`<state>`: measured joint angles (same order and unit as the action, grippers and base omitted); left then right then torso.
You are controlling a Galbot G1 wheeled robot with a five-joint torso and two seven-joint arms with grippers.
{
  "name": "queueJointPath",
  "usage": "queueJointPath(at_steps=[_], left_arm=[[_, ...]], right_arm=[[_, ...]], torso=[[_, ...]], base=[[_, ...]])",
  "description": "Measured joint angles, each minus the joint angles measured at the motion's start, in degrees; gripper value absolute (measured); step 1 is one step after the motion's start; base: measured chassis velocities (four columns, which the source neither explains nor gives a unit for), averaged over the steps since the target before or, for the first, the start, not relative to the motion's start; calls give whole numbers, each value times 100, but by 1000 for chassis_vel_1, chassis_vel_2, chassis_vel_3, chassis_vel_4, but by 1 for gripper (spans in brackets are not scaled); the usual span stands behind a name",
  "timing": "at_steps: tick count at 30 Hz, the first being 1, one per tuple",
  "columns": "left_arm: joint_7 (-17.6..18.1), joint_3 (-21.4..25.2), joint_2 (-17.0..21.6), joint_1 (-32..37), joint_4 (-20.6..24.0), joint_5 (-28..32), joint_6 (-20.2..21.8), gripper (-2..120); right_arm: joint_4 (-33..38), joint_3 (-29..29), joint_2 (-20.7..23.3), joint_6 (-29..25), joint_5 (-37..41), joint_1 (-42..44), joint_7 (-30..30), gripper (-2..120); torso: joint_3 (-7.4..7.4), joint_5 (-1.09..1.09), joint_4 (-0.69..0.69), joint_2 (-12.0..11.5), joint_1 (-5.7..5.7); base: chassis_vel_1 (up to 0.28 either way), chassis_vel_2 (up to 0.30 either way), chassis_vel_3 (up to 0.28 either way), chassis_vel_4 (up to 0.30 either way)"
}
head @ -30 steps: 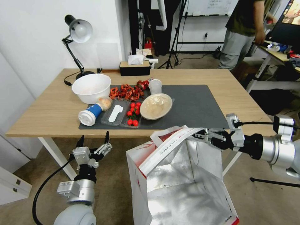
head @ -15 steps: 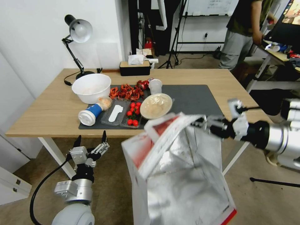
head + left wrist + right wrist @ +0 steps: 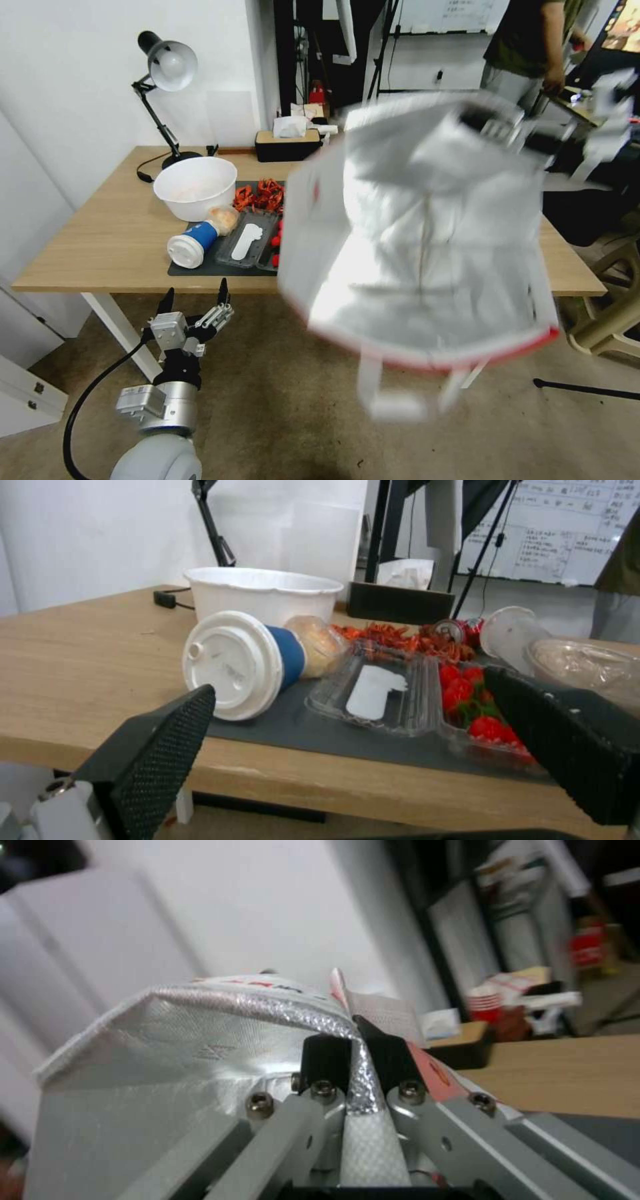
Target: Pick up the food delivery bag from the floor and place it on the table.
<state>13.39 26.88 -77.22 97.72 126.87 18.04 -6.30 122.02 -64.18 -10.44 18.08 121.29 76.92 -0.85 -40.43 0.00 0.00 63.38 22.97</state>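
Observation:
The food delivery bag point(image 3: 427, 233) hangs in the air, tilted and blurred, its foil-lined mouth toward me and its white strap handles dangling. It covers the right half of the table point(image 3: 100, 233) and is clear of the floor point(image 3: 280, 413). My right gripper point(image 3: 493, 123) is at the bag's upper far rim. In the right wrist view that gripper point(image 3: 360, 1040) is shut on the foil rim of the bag point(image 3: 200, 1040). My left gripper point(image 3: 195, 300) stands open, low in front of the table's front edge. The left wrist view shows its black fingers point(image 3: 160, 740) spread wide with nothing between them.
On the table's left half sit a white bowl point(image 3: 195, 187), a toppled blue cup point(image 3: 193, 243), clear trays point(image 3: 250, 243), red shells point(image 3: 260, 195), a desk lamp point(image 3: 167, 67) and a tissue box point(image 3: 287, 143). A stool point(image 3: 613, 293) stands beyond the table's right end.
My right arm has swung the bag sharply upward, from beside the table's front edge to above the tabletop. The left gripper has barely moved and stays open.

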Motion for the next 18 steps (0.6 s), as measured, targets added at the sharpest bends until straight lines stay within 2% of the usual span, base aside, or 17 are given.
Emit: queueJointPath(at_steps=[4,10,18], left_arm=[[-16,-3,2,6,-6,-14,6,100],[-18,-2,-2,18,-30,-64,17,100],[-18,-20,-34,30,-48,-142,21,100]], right_arm=[[-292,229,-139,-278,367,-110,-609,0],[-564,449,-471,-401,696,-280,-896,0],[-790,809,-744,-409,662,-525,-1241,0]], torso=[[0,1,0,-2,0],[1,2,0,-2,0],[1,0,0,-2,-1]], base=[[0,0,0,0],[0,0,0,0],[0,0,0,0]])
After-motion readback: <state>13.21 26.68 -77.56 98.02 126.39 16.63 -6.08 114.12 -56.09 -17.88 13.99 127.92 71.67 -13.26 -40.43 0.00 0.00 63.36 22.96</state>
